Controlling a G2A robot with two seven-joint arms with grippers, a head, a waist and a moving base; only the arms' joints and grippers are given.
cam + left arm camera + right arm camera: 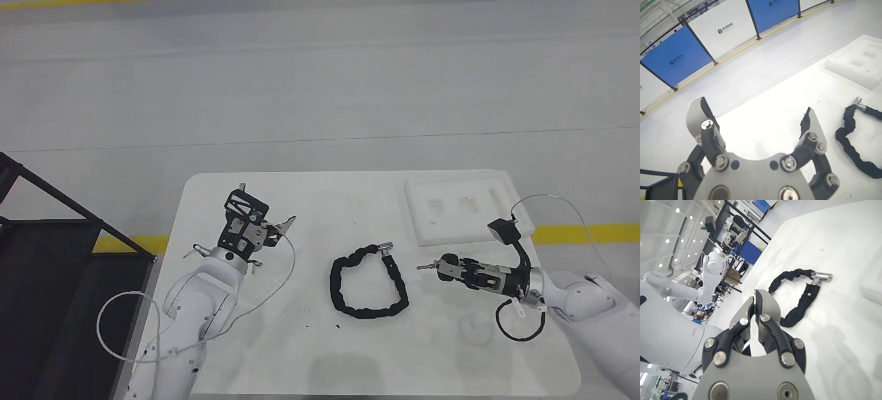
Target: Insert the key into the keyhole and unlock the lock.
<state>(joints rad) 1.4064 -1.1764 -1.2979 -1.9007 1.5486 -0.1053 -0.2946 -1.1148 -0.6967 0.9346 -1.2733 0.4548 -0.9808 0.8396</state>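
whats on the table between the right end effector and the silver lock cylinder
Nothing: in the top view only bare table lies between the right end effector, shut on the key, and the lock cylinder.

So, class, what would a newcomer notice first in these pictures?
The black chain lock coiled at the table's middle, its silver cylinder shining. To its right, the right gripper points at it, shut on what looks like a key. A white foam tray sits behind.
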